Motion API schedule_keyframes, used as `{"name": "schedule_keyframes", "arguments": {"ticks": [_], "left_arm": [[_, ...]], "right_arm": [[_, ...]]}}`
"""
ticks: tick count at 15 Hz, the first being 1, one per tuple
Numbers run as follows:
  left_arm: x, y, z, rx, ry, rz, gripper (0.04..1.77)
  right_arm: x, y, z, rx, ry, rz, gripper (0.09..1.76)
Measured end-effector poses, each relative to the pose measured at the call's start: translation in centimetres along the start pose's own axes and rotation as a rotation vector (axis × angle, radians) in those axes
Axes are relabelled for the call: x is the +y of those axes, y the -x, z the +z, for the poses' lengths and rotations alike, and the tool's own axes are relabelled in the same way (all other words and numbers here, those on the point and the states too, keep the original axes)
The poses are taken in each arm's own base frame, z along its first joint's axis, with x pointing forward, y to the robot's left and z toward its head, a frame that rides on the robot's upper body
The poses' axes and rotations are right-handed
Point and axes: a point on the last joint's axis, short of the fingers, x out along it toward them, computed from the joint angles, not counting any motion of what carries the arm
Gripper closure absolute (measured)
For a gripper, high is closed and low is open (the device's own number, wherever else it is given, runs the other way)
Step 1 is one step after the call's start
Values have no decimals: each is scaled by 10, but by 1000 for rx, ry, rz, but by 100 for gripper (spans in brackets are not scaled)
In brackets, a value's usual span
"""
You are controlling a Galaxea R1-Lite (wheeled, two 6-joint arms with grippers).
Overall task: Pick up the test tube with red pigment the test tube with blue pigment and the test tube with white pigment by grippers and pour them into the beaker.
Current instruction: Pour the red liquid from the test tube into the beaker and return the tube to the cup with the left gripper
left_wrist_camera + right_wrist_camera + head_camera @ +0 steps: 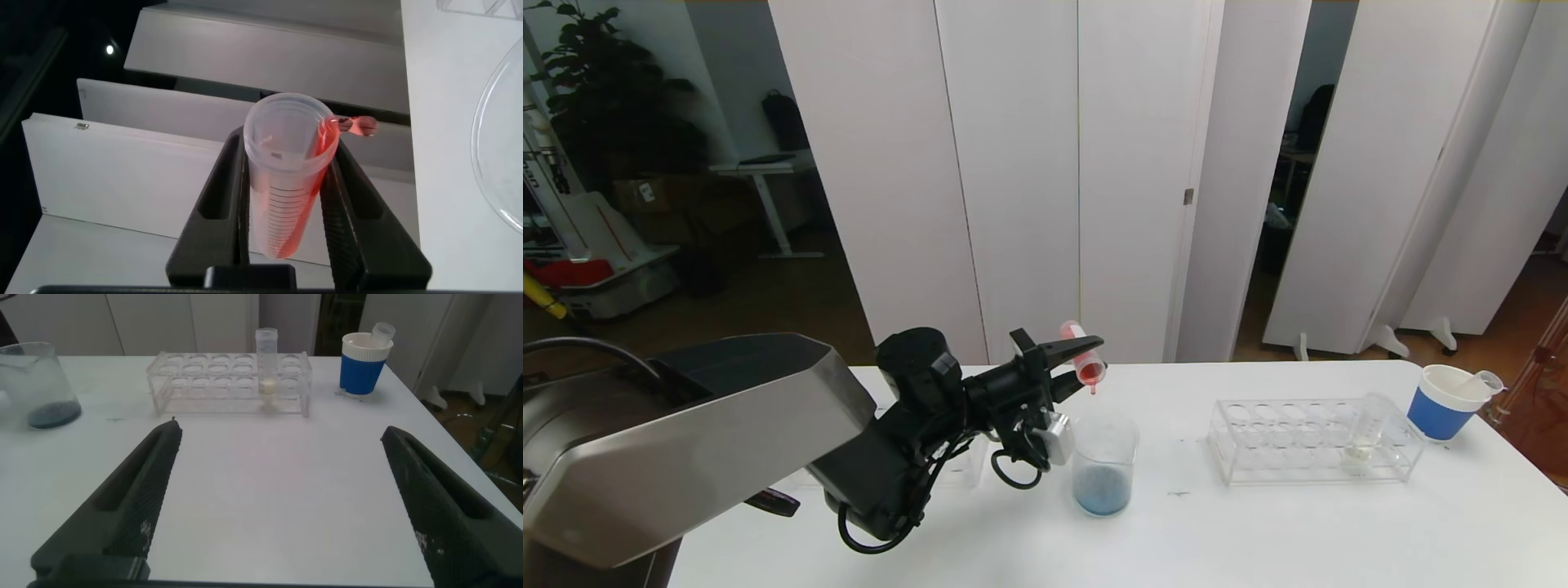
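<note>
the left pincer [1072,359] pinches the red tube [1083,356] tipped over the beaker [1103,474] on the table [1258,531], dripping; next, probably the white tube [1368,429] in the rack [1258,445]; right pincer [282,506] spread.

No legible text, brand or number anywhere. Red-pigment tube [282,184] carries printed graduation lines, figures unreadable. White-pigment tube [267,355] in rack: markings too faint to read. Blue-banded paper cup [364,363]: no lettering made out.

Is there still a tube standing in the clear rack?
Yes, one tube with pale whitish liquid at its bottom stands upright in the rack, toward the end nearest the blue-banded paper cup.
</note>
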Motion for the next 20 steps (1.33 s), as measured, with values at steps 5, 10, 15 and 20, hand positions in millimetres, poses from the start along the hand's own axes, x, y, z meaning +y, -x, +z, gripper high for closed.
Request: {"name": "schedule_keyframes", "arguments": {"ticks": [5, 10, 15, 20], "left_arm": [[-2, -2, 0, -2, -14, -2, 122], [-1, -3, 0, -5, -25, 3, 122], [1, -4, 1, -15, -42, 8, 122], [2, -5, 2, -18, -47, 9, 122]], "right_arm": [[0, 0, 0, 0, 0, 0, 10], [0, 0, 0, 0, 0, 0, 10], [0, 0, 0, 0, 0, 0, 10], [0, 0, 0, 0, 0, 0, 10]]}}
